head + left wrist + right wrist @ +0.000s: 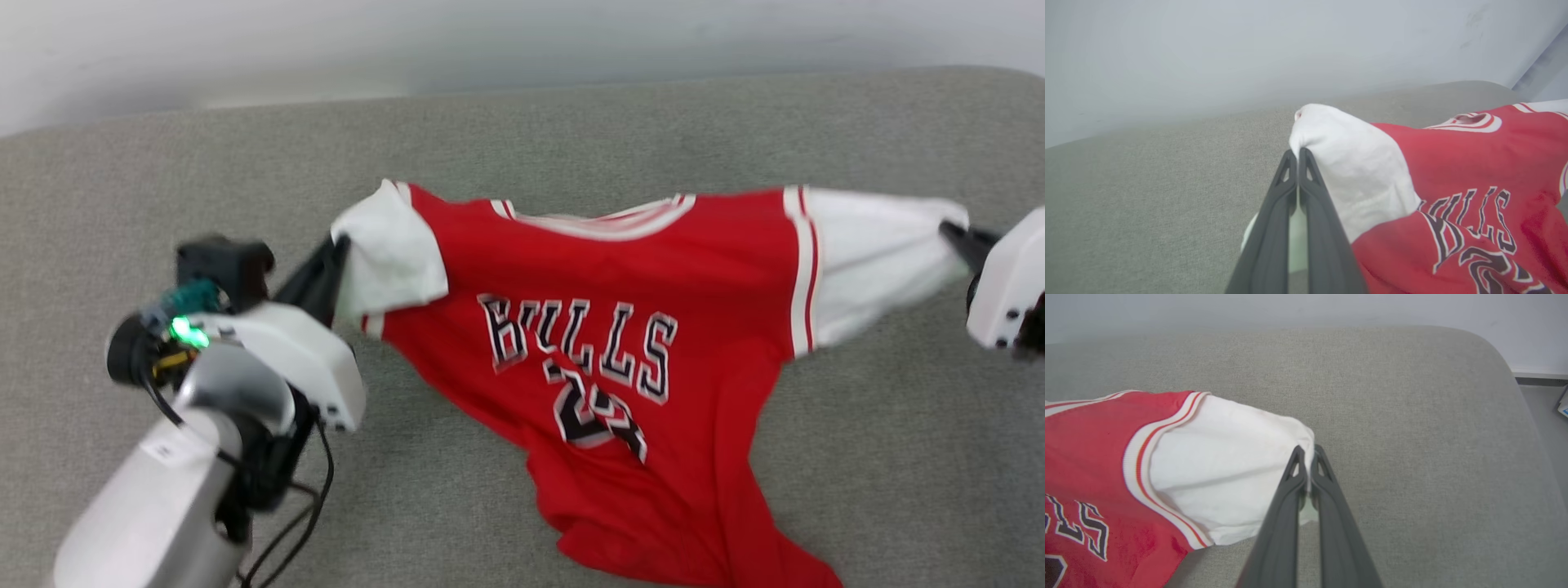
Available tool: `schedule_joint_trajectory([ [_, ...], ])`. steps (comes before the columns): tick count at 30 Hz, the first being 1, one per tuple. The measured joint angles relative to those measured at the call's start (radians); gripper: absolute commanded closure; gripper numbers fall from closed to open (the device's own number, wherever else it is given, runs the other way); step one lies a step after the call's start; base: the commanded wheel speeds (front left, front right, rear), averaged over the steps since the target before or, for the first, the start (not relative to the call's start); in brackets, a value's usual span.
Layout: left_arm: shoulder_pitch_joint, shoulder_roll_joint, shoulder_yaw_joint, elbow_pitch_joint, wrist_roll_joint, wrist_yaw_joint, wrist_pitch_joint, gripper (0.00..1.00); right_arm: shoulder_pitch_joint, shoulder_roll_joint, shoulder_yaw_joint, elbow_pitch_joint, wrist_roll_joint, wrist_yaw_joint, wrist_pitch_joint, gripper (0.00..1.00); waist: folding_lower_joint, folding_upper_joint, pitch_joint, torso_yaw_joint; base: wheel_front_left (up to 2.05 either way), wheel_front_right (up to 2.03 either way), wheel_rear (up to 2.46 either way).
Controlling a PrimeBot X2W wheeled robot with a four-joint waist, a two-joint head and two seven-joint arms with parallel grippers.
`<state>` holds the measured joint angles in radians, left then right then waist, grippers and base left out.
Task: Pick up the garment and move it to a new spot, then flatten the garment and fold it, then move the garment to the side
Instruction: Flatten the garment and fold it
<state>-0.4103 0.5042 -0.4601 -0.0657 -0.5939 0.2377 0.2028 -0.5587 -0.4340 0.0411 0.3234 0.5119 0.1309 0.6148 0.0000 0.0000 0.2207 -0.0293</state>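
The garment (620,318), a red jersey with white sleeves and black letters, hangs stretched between my two arms above the grey surface, its hem sagging toward the lower right. My left gripper (339,242) is shut on the white left sleeve (1347,171); in the left wrist view the gripper (1298,153) pinches the cloth at its tips. My right gripper (947,227) is shut on the end of the white right sleeve (1224,473); in the right wrist view the gripper (1306,451) bites the sleeve's edge.
A grey upholstered surface (898,457) spreads under the jersey, with a pale wall (490,41) behind its far edge. Its rounded right corner (1494,355) drops to a floor strip. Black cables (314,498) hang off my left forearm.
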Motion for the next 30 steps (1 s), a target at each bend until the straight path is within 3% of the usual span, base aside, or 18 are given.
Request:
schedule_joint_trajectory([
  [15, -0.528, -0.108, 0.100, 0.358, -0.055, -0.084, -0.072, 1.00, -0.398, 0.060, -0.050, 0.088, -0.161, 0.000, -0.191, 1.00, 0.0000, 0.0000, 0.050, -0.024, 0.00, 0.00, 0.00],
  [30, -1.064, -0.108, 0.156, 0.644, 0.004, -0.156, -0.270, 1.00, -0.909, 0.112, -0.079, 0.235, -0.278, 0.000, -0.410, 1.00, 0.0001, 0.0000, 0.256, -0.050, 0.00, 0.00, 0.00],
])
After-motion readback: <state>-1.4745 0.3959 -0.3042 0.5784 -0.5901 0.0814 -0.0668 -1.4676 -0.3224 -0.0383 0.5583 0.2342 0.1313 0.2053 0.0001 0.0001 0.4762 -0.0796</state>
